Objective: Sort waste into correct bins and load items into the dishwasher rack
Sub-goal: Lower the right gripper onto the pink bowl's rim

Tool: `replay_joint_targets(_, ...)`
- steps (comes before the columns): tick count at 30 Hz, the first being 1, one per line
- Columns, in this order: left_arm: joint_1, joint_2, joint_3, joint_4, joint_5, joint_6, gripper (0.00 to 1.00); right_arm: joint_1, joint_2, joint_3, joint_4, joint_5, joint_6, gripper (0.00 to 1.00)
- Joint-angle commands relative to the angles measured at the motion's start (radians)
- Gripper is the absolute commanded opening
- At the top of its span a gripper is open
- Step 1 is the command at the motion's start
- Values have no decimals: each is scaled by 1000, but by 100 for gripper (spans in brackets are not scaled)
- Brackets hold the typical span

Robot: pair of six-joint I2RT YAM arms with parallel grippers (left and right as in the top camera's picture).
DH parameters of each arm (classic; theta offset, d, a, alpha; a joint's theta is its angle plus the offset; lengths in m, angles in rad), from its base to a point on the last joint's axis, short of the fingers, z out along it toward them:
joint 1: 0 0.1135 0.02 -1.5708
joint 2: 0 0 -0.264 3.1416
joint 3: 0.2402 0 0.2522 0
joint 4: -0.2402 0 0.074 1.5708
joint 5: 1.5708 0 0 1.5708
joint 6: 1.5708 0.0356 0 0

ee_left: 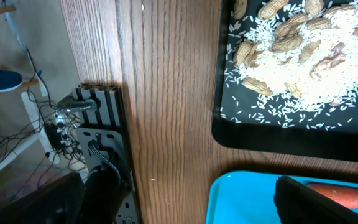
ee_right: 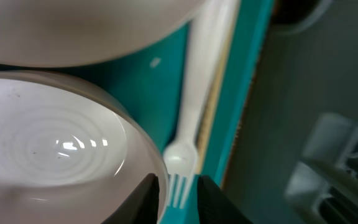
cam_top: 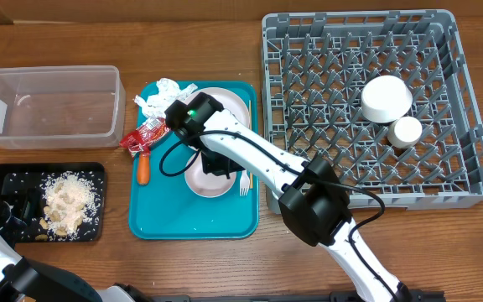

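- My right pincer is narrow, with one finger on each side of the prongs of the white fork. I cannot tell if it pinches the fork yet.
- The fork lies flat on the teal tray, near the tray's right edge and just beside the pale bowl. One finger is right by the bowl's rim. I think it could bump the bowl or catch the rim when I lift.
- What looks like a thin wooden chopstick lies along the fork's right side. It could come up with the fork and then drop.
- The prongs are thin and smooth. The fork could slip or swing on the way to the grey rack on the right.
- My left pincer is wide and holds nothing. It hangs over the table by the black tray of rice, so it is out of the way.
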Motion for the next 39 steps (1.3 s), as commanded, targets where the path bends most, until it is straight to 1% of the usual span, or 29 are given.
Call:
replay_joint_targets(1, 0, 3, 11, 1, 5, -5, 100, 7, -99, 52, -33, 39, 3, 27)
replay_joint_targets(3, 1, 3, 11, 2, 5, -5, 100, 12, -117, 64, -27, 9, -23, 32)
replay_joint_targets(5, 0, 3, 11, 2, 5, -5, 100, 15, -125, 65, 8, -63, -55, 34)
replay_joint_targets(7, 0, 3, 11, 2, 5, -5, 100, 19, -124, 64, 70, -211, -143, 41)
replay_joint_targets(8, 0, 3, 11, 2, 5, -5, 100, 22, -124, 61, 109, -291, -196, 42)
replay_joint_targets(9, 0, 3, 11, 2, 5, -5, 100, 31, -124, 51, 167, -378, -253, 49)
replay_joint_targets(10, 0, 3, 11, 2, 5, -5, 100, 42, -124, 41, 206, -389, -263, 73)
replay_joint_targets(11, 0, 3, 11, 1, 5, -5, 100, 51, -124, 23, 240, -377, -260, 82)
replay_joint_targets(12, 1, 3, 11, 1, 5, -5, 100, 60, -124, 3, 265, -377, -259, 83)
replay_joint_targets(17, 1, 3, 11, 4, 5, -5, 100, 72, -124, -119, 342, -377, -205, 82)
replay_joint_targets(19, 0, 3, 11, 6, 5, -5, 100, 74, -124, -166, 373, -376, -205, 79)
replay_joint_targets(23, 1, 3, 11, 6, 5, -5, 100, 74, -124, -228, 430, -376, -197, 65)
replay_joint_targets(25, 0, 3, 11, 6, 5, -5, 100, 74, -124, -228, 433, -376, -196, 53)
replay_joint_targets(27, 0, 3, 11, 9, 5, -5, 100, 74, -124, -228, 438, -376, -194, 50)
replay_joint_targets(29, 0, 3, 11, 9, 5, -5, 100, 74, -124, -228, 441, -376, -194, 44)
replay_joint_targets(30, 0, 3, 11, 10, 5, -5, 100, 74, -124, -226, 441, -376, -194, 43)
replay_joint_targets(31, 0, 3, 11, 10, 5, -5, 100, 74, -124, -226, 440, -376, -194, 38)
replay_joint_targets(32, 0, 3, 11, 10, 5, -5, 100, 74, -124, -226, 440, -376, -195, 36)
replay_joint_targets(37, 0, 3, 11, 11, 5, -5, 100, 74, -125, -214, 420, -376, -195, 36)
replay_joint_targets(39, 0, 3, 11, 13, 5, -5, 100, 74, -125, -201, 414, -375, -195, 32)
